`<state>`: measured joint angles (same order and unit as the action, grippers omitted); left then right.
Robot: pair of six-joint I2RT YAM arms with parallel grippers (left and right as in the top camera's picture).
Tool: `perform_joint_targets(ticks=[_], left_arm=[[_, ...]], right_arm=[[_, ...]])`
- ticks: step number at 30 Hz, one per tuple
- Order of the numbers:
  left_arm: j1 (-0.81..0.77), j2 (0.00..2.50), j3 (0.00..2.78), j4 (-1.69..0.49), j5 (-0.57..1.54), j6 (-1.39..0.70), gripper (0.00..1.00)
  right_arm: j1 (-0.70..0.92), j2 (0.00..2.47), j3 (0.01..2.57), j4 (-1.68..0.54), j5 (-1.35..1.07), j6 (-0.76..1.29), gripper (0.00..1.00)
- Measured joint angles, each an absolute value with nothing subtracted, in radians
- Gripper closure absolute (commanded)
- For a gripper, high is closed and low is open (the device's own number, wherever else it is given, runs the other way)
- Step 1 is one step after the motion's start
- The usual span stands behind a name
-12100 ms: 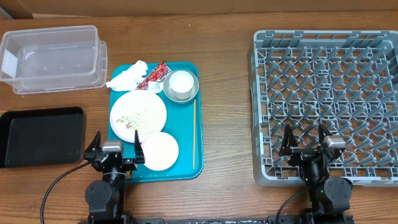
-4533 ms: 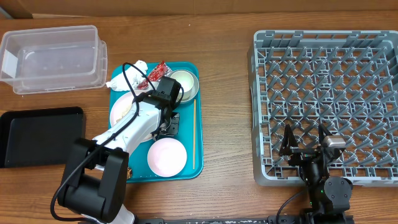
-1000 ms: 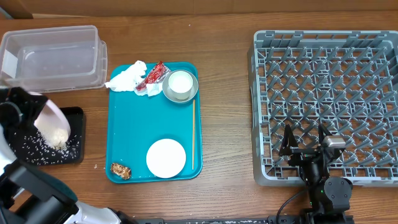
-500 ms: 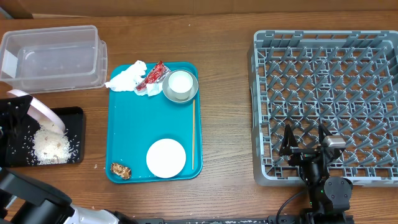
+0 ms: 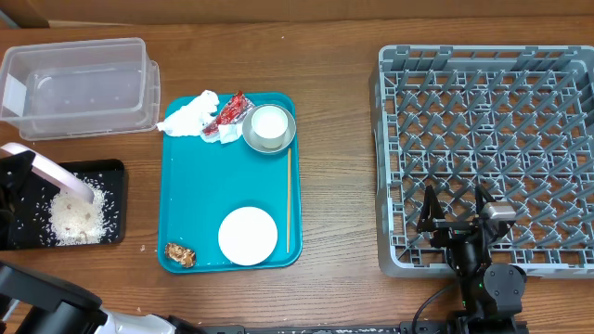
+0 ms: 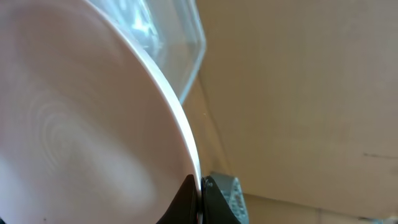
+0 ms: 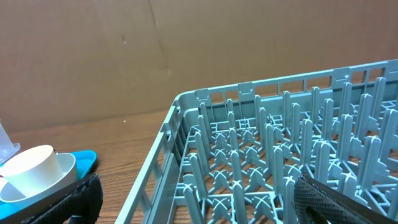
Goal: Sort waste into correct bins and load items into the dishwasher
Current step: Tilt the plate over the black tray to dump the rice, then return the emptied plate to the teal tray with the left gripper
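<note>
The plate (image 5: 58,173) hangs steeply tilted over the black tray (image 5: 113,234), with a heap of rice (image 5: 74,216) below its lower edge, and the main risk is the plate slipping. It appears to be held by its rim alone, so a quick swing could twist it loose and drop it onto the tray or the wooden surface (image 5: 334,139). Grains lie scattered right up to the tray's near edge, and a speck or two seem to sit on the surface beside it. A careless shake could send more over. Any rice stuck to the plate would likely ride along toward the dish rack (image 5: 487,148), which stands well apart on the far right. The clear tub (image 5: 79,88) sits near, just behind the plate in the wrist view, and lifting away could knock it. The napkin (image 5: 190,113), wrapper (image 5: 227,113) and brown lump (image 5: 179,253) lie unsorted on the teal tray (image 5: 186,186), along with the white cup (image 5: 269,123) and the small white dish (image 5: 248,236). The left fingers (image 6: 186,202) look pressed together on the plate's rim, though only their tips show at the bottom of that view. The right fingers (image 7: 81,196) are spread wide at the rack's near edge, holding and touching nothing.
</note>
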<state>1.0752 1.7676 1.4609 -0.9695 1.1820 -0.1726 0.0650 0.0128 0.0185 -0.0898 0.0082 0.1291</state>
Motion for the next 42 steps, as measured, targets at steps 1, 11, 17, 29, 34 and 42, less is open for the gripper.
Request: perform_joint_targets(ticks=[1,11,17,29,34,42], left_arm=[[1.075,1.768,1.461,-0.973,1.203,-0.159,0.95],[1.089,1.768,1.461,-1.108,1.335,-0.002,0.96],[1.128,1.768,1.46,-1.175,1.295,0.011,0.96],[1.052,1.754,1.466,-1.342,1.2,0.019,0.96],[0.879,1.654,1.506,-1.415,1.038,0.036,0.96],[0.401,1.482,1.531,-1.398,0.666,-0.016,0.96]], right_arm=[[0.065,0.013,0.019,-0.09,0.008,0.129,0.0],[0.065,0.013,0.019,-0.089,0.009,0.13,0.0],[0.065,0.013,0.019,-0.089,0.008,0.13,0.0],[0.065,0.013,0.019,-0.089,0.009,0.13,0.0],[0.065,0.013,0.019,-0.089,0.008,0.129,0.0],[0.065,0.013,0.019,-0.089,0.009,0.13,0.0]])
